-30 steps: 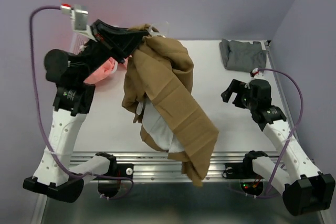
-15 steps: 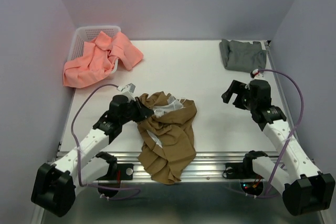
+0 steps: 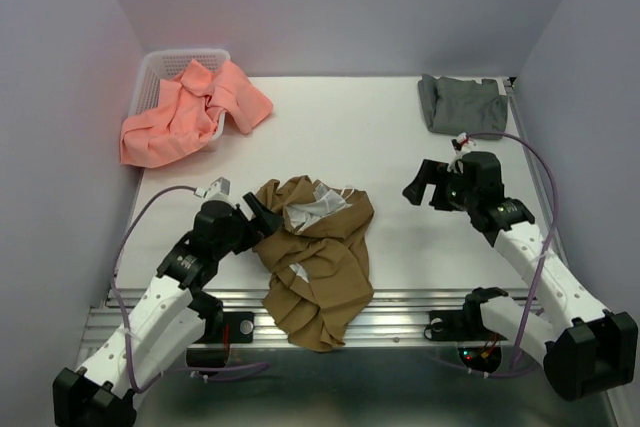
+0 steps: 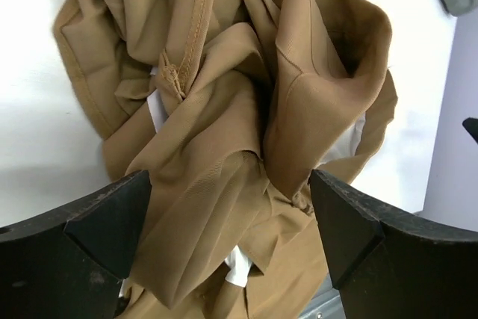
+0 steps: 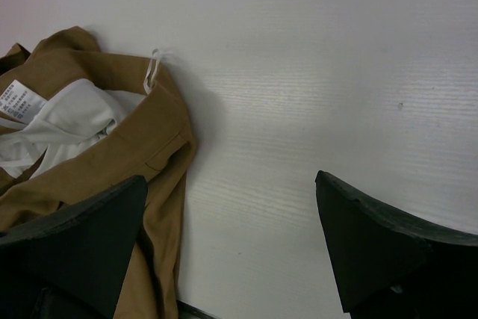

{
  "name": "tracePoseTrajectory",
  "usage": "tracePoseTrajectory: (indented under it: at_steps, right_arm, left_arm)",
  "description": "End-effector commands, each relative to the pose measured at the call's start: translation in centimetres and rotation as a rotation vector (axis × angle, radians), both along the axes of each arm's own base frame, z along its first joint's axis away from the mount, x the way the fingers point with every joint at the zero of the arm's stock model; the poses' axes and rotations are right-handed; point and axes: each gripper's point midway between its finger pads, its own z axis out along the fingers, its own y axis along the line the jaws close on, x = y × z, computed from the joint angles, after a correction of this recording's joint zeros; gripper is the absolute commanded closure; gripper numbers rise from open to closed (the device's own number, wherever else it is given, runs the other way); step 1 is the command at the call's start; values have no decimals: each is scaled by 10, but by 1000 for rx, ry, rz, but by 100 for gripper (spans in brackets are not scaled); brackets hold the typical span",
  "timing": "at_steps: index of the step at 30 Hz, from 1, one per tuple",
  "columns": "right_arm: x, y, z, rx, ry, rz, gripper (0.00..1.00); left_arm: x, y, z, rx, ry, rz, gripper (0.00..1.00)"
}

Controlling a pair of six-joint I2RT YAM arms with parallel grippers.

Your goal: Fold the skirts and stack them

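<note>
tan skirt [image 3: 318, 257]: crumpled at the worktop's [image 3: 400, 147] near edge, overhanging it
left fingers [image 4: 97, 222]: spread wide over the tan skirt, gripping nothing
right fingers [image 5: 381, 244]: wide, empty

- tan-brown skirt [image 3: 318, 257]: plain tan, no print; same-colour stitching along the seam, white lining [image 3: 312, 212] showing at the opening
- care label [image 5: 15, 100] on that lining: white with dark print
- salmon-pink skirt [image 3: 190, 107]: solid salmon, no pattern
- grey skirt [image 3: 462, 104]: flat mid grey, plain
- basket [image 3: 150, 72]: white, open lattice
- worktop [image 3: 340, 137]: white, matte
- walls [image 3: 330, 7]: pale lilac
- left arm [image 3: 160, 307] and right arm [image 3: 540, 267]: white links, black joints, black jaws
- front rail [image 3: 400, 319]: silver metal
</note>
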Motion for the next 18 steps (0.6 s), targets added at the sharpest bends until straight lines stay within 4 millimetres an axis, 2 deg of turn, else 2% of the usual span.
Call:
tracePoseTrajectory:
  at_steps: [1,2,3,5,7,8,9,10,14,18]
  right_arm:
    - [11,13,12,8,-62,42,0]
    - [11,15,10,6,-55,47,0]
    - [12,15,7,5,-45,41,0]
    - [15,12,5,-10,-45,25,0]
    - [15,13,3,-24,-40,29,0]
    - [15,13,3,-25,-39,26,0]
    - [15,13,2,-24,-35,27,0]
    - [14,13,1,-20,-35,29,0]
    - [13,10,-7,-35,-17,18,0]
    - [15,11,-8,-34,-8,16,0]
  left_arm:
    - [13,6,34,33,-17,58,1]
    - [15,6,38,49,-14,54,1]
    - [23,9,53,76,-52,77,1]
    - [31,10,52,142,-46,75,1]
    - [36,-2,61,158,-61,24,1]
    - [36,-10,54,190,-41,-37,1]
    - [38,-17,59,196,-50,-73,1]
    - [39,-21,51,227,-30,-103,1]
    - [41,-21,47,283,-10,-113,1]
    - [32,-23,40,290,-6,-152,1]
